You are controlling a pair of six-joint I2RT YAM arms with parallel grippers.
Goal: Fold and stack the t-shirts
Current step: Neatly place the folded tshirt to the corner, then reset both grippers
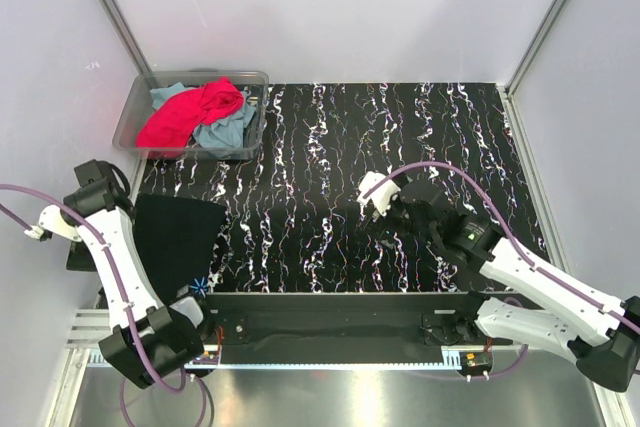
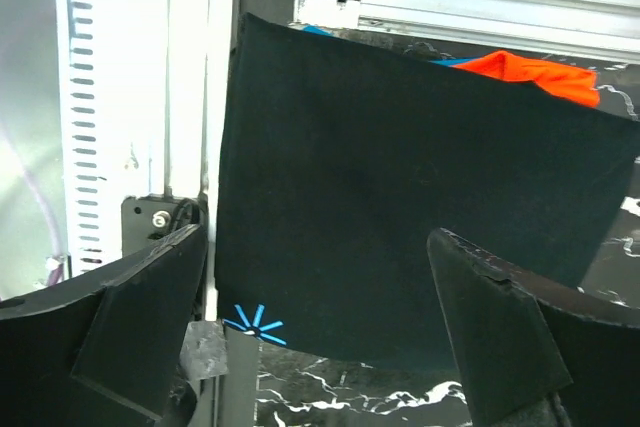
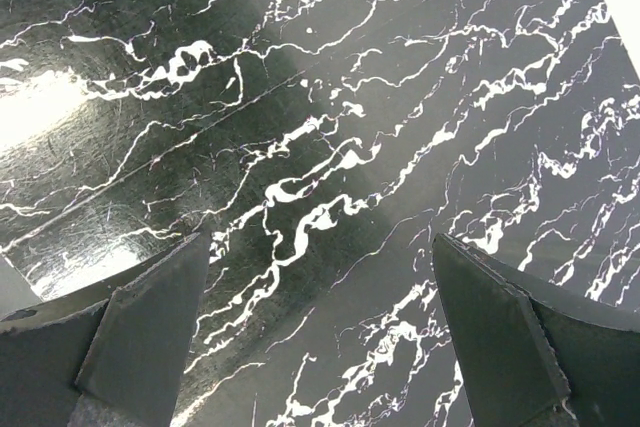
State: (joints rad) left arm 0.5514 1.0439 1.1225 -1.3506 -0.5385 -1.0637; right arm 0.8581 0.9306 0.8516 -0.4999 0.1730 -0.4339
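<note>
Top view: clear bin (image 1: 128, 119) in the upper left corner of the mat (image 1: 320, 177), pink shirt (image 1: 190, 112) piled on a teal shirt (image 1: 232, 129) inside it. Black shirt (image 1: 175, 237) lies folded flat at the lower left of the mat, just beside the left arm (image 1: 110, 247). Right arm (image 1: 530, 272) reaches in from the lower right to mid-mat, well apart from all the cloth. Left wrist view: left gripper (image 2: 318, 237) has its jaws spread wide with nothing held. The fingers (image 2: 140, 307) sit at the two lower corners of the frame, and the black shirt fills the middle between and beyond them. Can't tell if the tips touch the cloth. Blue star mark (image 2: 255, 324) on the shirt's lower left corner. Orange shirt (image 2: 545, 77) pokes out past the black shirt's far edge, upper right; whether it runs under the black one, can't tell. Right wrist view: right gripper (image 3: 320, 242) is spread just as wide, also holding nothing. Only bare marbled mat shows between its jaws, with a bright glare patch at left.
</note>
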